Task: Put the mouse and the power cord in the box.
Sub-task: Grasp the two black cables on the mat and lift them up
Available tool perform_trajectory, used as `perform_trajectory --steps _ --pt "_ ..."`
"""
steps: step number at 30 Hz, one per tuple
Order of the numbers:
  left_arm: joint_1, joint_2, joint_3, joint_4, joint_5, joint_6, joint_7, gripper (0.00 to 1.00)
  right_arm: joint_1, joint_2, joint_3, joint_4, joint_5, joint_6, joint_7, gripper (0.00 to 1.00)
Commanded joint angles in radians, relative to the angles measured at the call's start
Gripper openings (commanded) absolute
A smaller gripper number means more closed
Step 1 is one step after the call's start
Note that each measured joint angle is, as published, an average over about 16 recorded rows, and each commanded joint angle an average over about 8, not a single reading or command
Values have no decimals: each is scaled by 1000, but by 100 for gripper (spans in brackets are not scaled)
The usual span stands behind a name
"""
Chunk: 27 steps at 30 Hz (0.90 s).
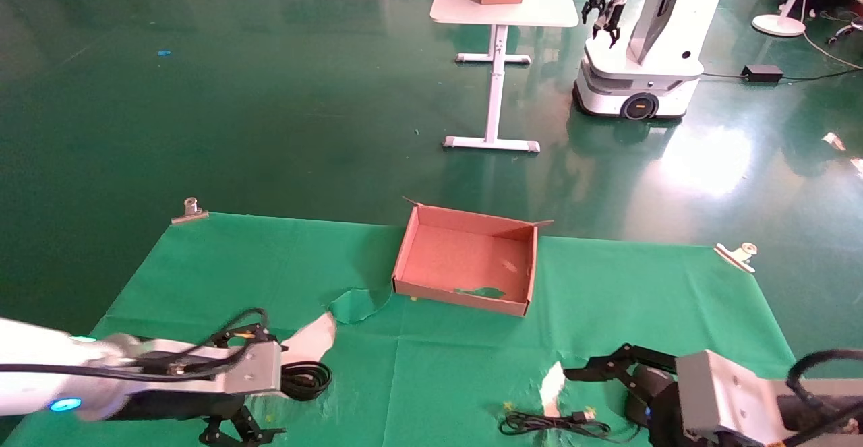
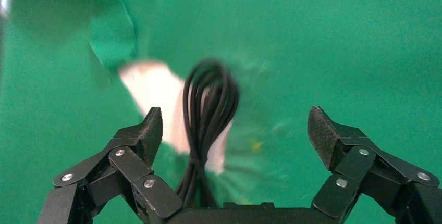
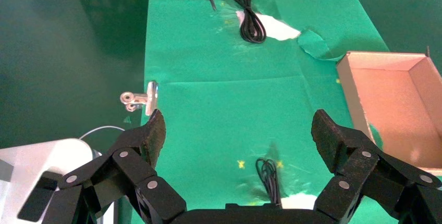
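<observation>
- Cloth (image 1: pixel 270 265) in bright green is covering the bench in the head view, and silver clips (image 1: pixel 189 210) are pinching it at the two far corners.
- The box (image 1: pixel 465 258) is sitting at the middle of the far edge, open side up, with nothing lying inside it.
- The power cord (image 1: pixel 307 378) is lying near the front left corner, partly on a white patch where the cloth is torn.
- The left gripper (image 1: pixel 236 393) is hanging low right over that cord.
- The right gripper (image 1: pixel 607 383) is sitting low near the front right corner, and the thin mouse cable (image 1: pixel 549 423) with its plug is lying just beside it at the front edge.
- The mouse body is hidden, so I cannot tell where it is lying.
- Next, in the left wrist view, the left gripper (image 2: pixel 234 130) is spreading its jaws wide and holding nothing.
- The power cord (image 2: pixel 208 120) is lying between the two fingers (image 2: pixel 148 133), not touching them.
- Last, in the right wrist view, the right gripper (image 3: pixel 237 135) is also spreading its jaws wide and gripping nothing.
- A bit of the thin mouse cable (image 3: pixel 268 174) is lying on the cloth between the fingers (image 3: pixel 333 140).
- The box (image 3: pixel 396 104) is showing off to one side, and the power cord (image 3: pixel 250 13) is lying far off by the other gripper.
</observation>
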<state>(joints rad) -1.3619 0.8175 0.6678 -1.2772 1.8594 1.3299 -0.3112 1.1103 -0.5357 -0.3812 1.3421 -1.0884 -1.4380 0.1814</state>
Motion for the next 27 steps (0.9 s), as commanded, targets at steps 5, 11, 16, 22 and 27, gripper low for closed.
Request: perform_trajectory --steps 5,11,16,22,27 --pt "-32 104 80 70 222 -65 -21 100 -13 17 7 2 14 -4 -3 100" --pt "-43 162 121 154 340 -123 -7 100 -26 35 14 8 18 0 -11 100" --pt "-48 193 132 228 371 -162 13 100 -21 37 11 11 9 -4 -15 100" --pt "-51 209 129 281 362 -199 47 100 20 20 -28 13 -74 -24 2 100" --pt "-57 214 128 302 353 -205 65 100 96 -32 -113 11 -262 -45 61 100"
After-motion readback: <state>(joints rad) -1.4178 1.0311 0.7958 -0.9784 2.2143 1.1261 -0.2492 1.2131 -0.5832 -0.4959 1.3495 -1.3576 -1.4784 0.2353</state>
